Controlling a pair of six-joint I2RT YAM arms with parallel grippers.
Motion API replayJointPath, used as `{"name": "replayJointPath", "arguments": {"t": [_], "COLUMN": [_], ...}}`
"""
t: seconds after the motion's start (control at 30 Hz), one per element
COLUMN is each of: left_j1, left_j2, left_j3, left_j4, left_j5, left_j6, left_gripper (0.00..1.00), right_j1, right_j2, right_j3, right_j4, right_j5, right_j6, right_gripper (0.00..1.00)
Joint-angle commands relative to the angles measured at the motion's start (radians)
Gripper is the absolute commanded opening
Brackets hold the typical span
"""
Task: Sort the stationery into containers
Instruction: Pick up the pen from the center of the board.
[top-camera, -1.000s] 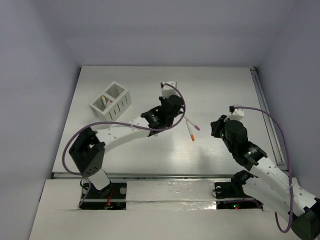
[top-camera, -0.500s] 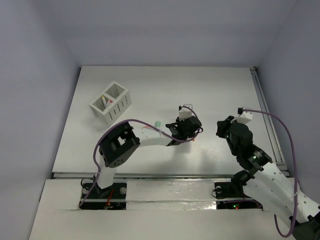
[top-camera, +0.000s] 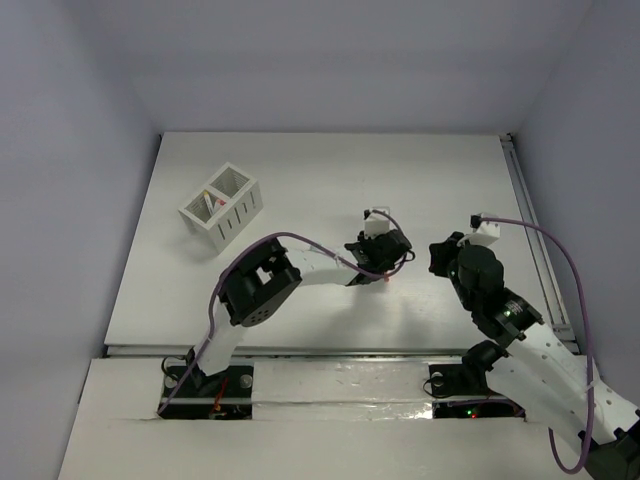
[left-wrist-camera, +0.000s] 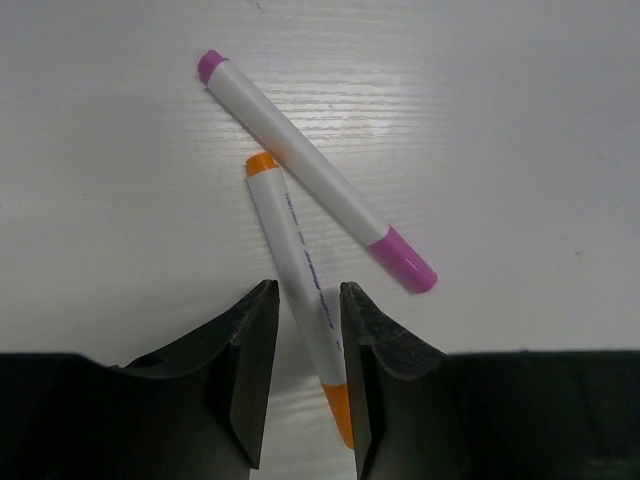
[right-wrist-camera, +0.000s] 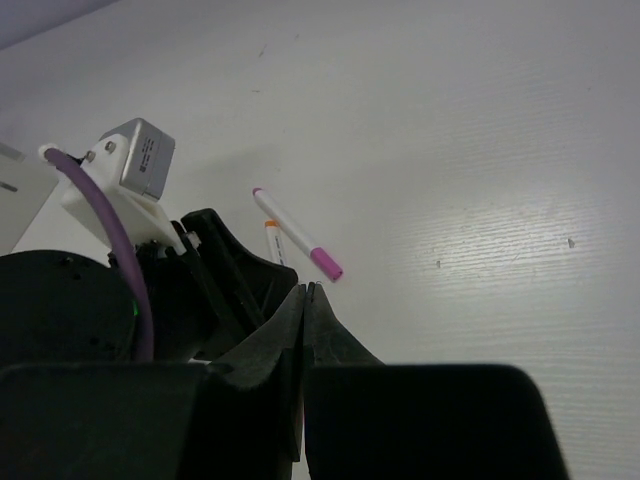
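Two pens lie close together at an angle on the white table: a magenta-capped pen (left-wrist-camera: 315, 185) and an orange-capped pen (left-wrist-camera: 290, 240). My left gripper (left-wrist-camera: 305, 290) is open and low over the table, its jaws straddling the lower half of the orange-capped pen; the right finger (left-wrist-camera: 362, 330) is close against the barrel and the left one stands apart. From above, the left gripper (top-camera: 383, 262) covers most of both pens. The right gripper (right-wrist-camera: 305, 290) is shut and empty, just right of the pens, and appears as (top-camera: 438, 257) from above. The white two-compartment container stands at the back left with pens in one compartment.
The left arm (top-camera: 310, 268) stretches across the middle of the table toward the pens. A metal rail (top-camera: 535, 230) runs along the right edge of the table. Grey walls enclose the back and both sides.
The left arm swung back and right from mid-table down onto the pens, and its jaws opened around the orange-capped pen. The right arm shifted slightly.
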Motion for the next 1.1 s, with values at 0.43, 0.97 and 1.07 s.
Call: {"name": "replayJointPath", "arguments": {"t": [0.43, 0.97, 1.07], "left_j1": [0.043, 0.052, 0.052], "left_j2": [0.086, 0.047, -0.037], "left_j3": [0.079, 0.001, -0.039], "left_j4": [-0.132, -0.154, -0.134], "left_j5": [-0.089, -0.162, -0.172], "left_j6": [0.071, 0.134, 0.148], "left_gripper": [0.0, 0.0, 0.0], "right_j1": [-0.007, -0.007, -0.007], "right_j2": [-0.01, 0.001, 0.001], "right_j3": [0.013, 0.013, 0.013], "right_j4": [0.052, 0.066, 0.066], "right_j5": [-0.01, -0.026, -0.028], "right_j6": [-0.017, -0.017, -0.017], "right_gripper": [0.0, 0.0, 0.0]}}
